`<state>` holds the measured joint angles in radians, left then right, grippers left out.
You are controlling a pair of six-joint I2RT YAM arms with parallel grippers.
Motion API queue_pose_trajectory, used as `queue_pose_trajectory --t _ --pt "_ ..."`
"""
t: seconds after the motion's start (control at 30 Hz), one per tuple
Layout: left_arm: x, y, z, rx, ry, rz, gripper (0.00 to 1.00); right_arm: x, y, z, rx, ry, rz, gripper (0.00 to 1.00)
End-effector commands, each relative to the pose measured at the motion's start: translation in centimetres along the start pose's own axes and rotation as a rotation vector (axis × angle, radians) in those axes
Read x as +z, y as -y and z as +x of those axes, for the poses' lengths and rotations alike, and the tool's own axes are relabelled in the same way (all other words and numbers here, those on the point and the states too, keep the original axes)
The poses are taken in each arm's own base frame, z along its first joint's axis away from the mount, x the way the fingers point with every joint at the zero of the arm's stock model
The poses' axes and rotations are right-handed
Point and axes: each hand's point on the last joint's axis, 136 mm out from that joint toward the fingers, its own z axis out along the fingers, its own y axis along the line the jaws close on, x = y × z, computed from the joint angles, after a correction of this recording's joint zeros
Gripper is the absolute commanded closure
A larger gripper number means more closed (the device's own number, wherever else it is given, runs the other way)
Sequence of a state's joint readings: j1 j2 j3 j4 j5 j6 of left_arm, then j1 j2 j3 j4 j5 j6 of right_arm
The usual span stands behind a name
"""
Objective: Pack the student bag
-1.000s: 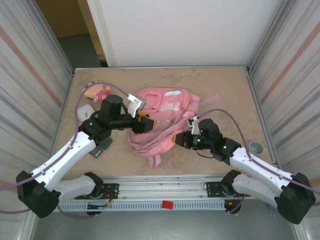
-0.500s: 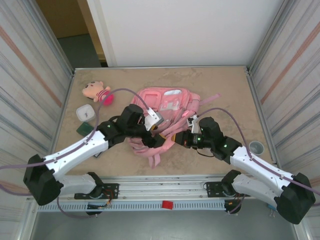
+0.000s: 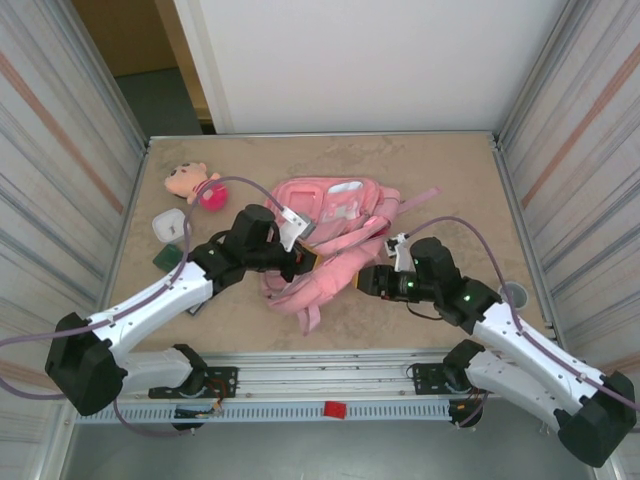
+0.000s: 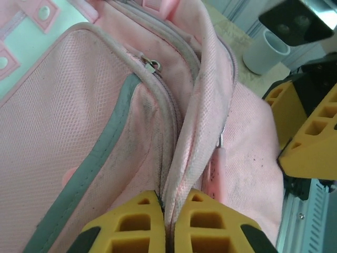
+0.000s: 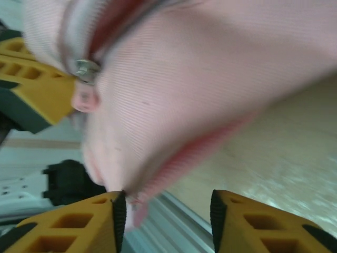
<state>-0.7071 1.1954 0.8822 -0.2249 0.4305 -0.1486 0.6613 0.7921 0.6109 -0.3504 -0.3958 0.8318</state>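
Observation:
The student bag [image 3: 335, 235], a large pink backpack with grey trim, lies in the middle of the table. My left gripper [image 3: 300, 262] is shut on a fold of its zipper rim at the near left side. In the left wrist view the yellow fingers [image 4: 137, 224] pinch that pink fabric [image 4: 105, 105], with a pink zipper pull [image 4: 216, 168] just to the right. My right gripper [image 3: 365, 281] is open at the bag's near right side. In the right wrist view, blurred bag fabric [image 5: 184, 79] hangs by the left finger [image 5: 79, 226], and the gap [image 5: 168, 211] shows table and metal rail.
A plush doll [image 3: 188, 181] with a pink body lies at the far left. A white box [image 3: 168, 224] and a dark green item [image 3: 168, 258] sit nearer on the left. A grey cup [image 3: 513, 294] stands by the right wall. Metal walls flank the table.
My left gripper has come down and closed on the bag's zipper rim. My right gripper has opened, released the bag and drawn back a little to the right.

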Motion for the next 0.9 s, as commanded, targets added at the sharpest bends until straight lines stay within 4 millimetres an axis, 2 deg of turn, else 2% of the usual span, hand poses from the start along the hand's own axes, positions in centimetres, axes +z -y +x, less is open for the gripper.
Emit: queue_pose_trajectory --t 0.0,0.07,0.17,0.3,0.4,0.5,0.6,0.8,0.87 --pt "-1.4 1.1 -3.0 -0.051 0.108 0.048 1.00 -4.0 0.9 -1.0 -0.105 0.019 0.195 0.45" --pt "-1.2 1.2 -3.3 -0.073 0.110 0.060 1.00 -6.0 -0.3 -1.9 -0.137 0.024 0.252 0.46" --pt "-0.9 1.5 -3.5 -0.116 0.102 0.082 1.00 -6.5 -2.5 -2.3 -0.188 0.009 0.282 0.48" --pt "-0.7 2.2 -4.1 -0.141 0.105 0.132 1.00 -3.7 -6.1 -2.2 -0.286 -0.022 0.237 0.48" --pt "-0.6 2.8 -4.2 -0.161 0.101 0.174 1.00 -0.2 -7.4 -2.4 -0.308 -0.072 0.211 0.48" --pt "-0.6 3.5 -4.3 -0.171 0.094 0.216 1.00 2.2 -7.2 -2.6 -0.319 -0.096 0.221 0.48" --pt "-0.7 4.2 -4.4 -0.173 0.098 0.259 1.00 3.5 -6.7 -2.9 -0.313 -0.106 0.214 0.48" --pt "-1.1 5.7 -4.4 -0.148 0.090 0.350 1.00 3.8 -4.6 -5.4 -0.195 -0.020 0.231 0.50" --pt "-1.2 5.8 -4.4 -0.140 0.091 0.359 1.00 3.8 -4.3 -6.1 -0.150 0.002 0.219 0.54"
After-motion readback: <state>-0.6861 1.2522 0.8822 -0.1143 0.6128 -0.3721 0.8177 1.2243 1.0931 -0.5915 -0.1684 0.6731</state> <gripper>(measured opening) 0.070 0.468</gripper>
